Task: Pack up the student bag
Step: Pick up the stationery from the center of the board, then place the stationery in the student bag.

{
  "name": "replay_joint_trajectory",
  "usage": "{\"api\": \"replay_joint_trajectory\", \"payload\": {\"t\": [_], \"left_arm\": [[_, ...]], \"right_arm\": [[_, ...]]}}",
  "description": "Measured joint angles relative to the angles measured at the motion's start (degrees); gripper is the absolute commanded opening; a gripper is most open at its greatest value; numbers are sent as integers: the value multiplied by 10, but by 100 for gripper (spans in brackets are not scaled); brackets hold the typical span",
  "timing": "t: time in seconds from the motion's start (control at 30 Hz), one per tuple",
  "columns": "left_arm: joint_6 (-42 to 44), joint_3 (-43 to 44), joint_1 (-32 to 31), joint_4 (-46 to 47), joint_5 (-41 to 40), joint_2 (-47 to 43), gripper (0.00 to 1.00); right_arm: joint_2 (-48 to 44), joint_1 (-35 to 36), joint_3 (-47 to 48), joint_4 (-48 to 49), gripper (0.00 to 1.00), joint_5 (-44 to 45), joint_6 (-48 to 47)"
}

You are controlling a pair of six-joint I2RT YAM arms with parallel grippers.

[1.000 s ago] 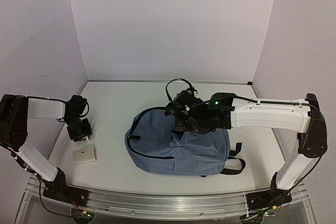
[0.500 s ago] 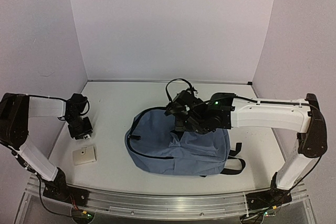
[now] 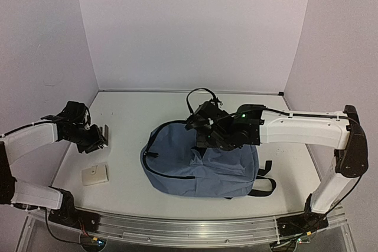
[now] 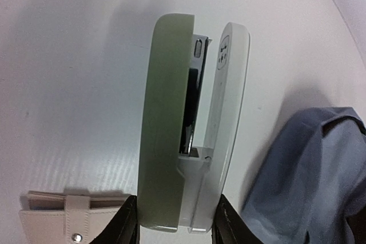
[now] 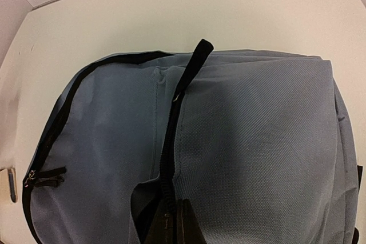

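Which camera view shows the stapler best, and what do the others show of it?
The left wrist view: the stapler fills the frame, held at its base by the left gripper. The top view shows it small; the right wrist view, at most an unclear sliver at its left edge.

- The bag point(image 3: 195, 166) is a large slate-blue fabric backpack with black zips and black straps.
- It lies front up at the table's middle, a little toward 3 o'clock, with its top end toward 9 and its bottom toward 3.
- A black main zip curves along its 9 o'clock edge, with the pulls at about 8 o'clock.
- Black straps poke out from under its 4 o'clock corner.
- The front pocket's black zip edge is pinched in the closed right gripper point(image 5: 174, 230) near the 12 o'clock end, and the fabric is lifted and puckered there.
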Motion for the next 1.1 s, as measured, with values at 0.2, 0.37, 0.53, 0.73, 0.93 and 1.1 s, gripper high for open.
{"api": "replay_joint_trajectory", "payload": {"t": [0.2, 0.37, 0.53, 0.73, 0.93, 1.1], "left_arm": [[-13, 1, -51, 15, 102, -63, 13], [-40, 34, -131, 39, 185, -63, 13], [-68, 81, -209, 86, 253, -25, 14], [-86, 137, -301, 139, 309, 68, 13], [-92, 184, -335, 179, 351, 174, 13], [-102, 209, -342, 194, 380, 226, 13]], "right_arm": [[0, 0, 0, 2, 0, 2, -4], [-6, 0, -2, 3, 0, 3, -8], [-28, 0, -14, 6, 0, 3, -11], [-42, 0, -24, 10, 0, 1, -13], [-49, 0, -33, 19, 0, -3, -13], [-53, 0, -35, 22, 0, -4, -12]]}}
